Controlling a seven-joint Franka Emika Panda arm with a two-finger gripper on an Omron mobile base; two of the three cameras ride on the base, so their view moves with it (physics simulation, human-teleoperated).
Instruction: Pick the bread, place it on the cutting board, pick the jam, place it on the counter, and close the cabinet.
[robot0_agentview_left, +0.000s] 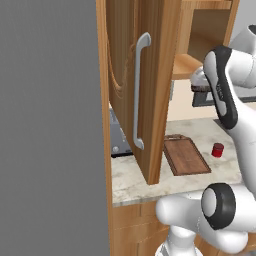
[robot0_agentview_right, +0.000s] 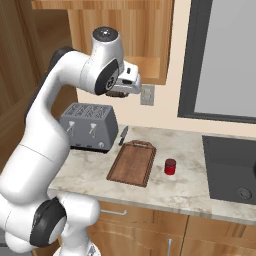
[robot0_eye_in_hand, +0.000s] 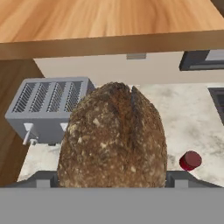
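hand view puts the rough, speckled dark brown bread (robot0_eye_in_hand: 113, 138) at centre, clamped between our gripper (robot0_eye_in_hand: 112, 178) fingers, high over the beige marbled counter (robot0_agentview_right: 195, 187). right base view shows the reddish-brown wooden cutting board (robot0_agentview_right: 132, 163) bare at centre, the small red jam jar (robot0_agentview_right: 170, 166) already beside it. board placement and closing the light wooden cabinet door (robot0_agentview_left: 137, 85) remain.

the counter (robot0_agentview_right: 190, 187) carries the cutting board (robot0_agentview_right: 131, 163), the jam (robot0_agentview_right: 170, 166), a toaster (robot0_agentview_right: 89, 126) and a knife (robot0_agentview_right: 123, 135).
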